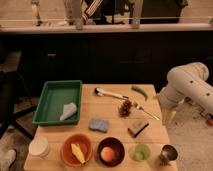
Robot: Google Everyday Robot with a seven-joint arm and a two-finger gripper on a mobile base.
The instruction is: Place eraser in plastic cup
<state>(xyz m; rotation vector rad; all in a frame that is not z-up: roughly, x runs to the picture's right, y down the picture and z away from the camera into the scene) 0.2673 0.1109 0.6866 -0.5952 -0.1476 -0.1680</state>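
Observation:
The eraser (138,128), a small tan block with a dark underside, lies on the right part of the wooden table (115,117). The pale-green plastic cup (141,152) stands upright just in front of it, near the front edge. My gripper (167,118) hangs at the end of the white arm (186,86), past the table's right edge, to the right of the eraser and a little farther back. It is apart from the eraser and holds nothing that I can see.
A shiny metal cup (169,152) stands right of the plastic cup. A blue sponge (98,124), a pine cone (125,107), a long-handled utensil (112,93) and a green pod (139,92) lie mid-table. A green tray (57,101), two bowls (77,149) (111,151) and a white container (39,147) are on the left.

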